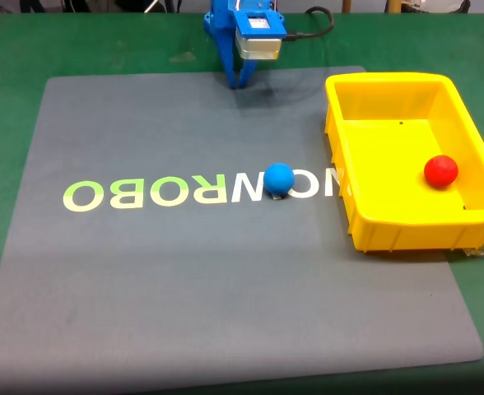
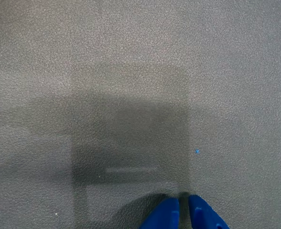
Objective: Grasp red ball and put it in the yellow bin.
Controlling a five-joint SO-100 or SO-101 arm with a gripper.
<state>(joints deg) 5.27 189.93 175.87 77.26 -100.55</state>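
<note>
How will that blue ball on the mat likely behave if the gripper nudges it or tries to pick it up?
The blue ball is round and lies free on the flat grey mat, so a nudge would probably send it rolling. Its matte surface suggests fair grip rather than slipperiness. It looks small, so likely light, though weight cannot be confirmed. The gripper sits far behind it.

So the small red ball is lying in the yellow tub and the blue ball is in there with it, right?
Not quite. In the fixed view the small matte red ball lies in the large yellow plastic tub, but the small blue ball sits outside it on the grey mat.
</note>
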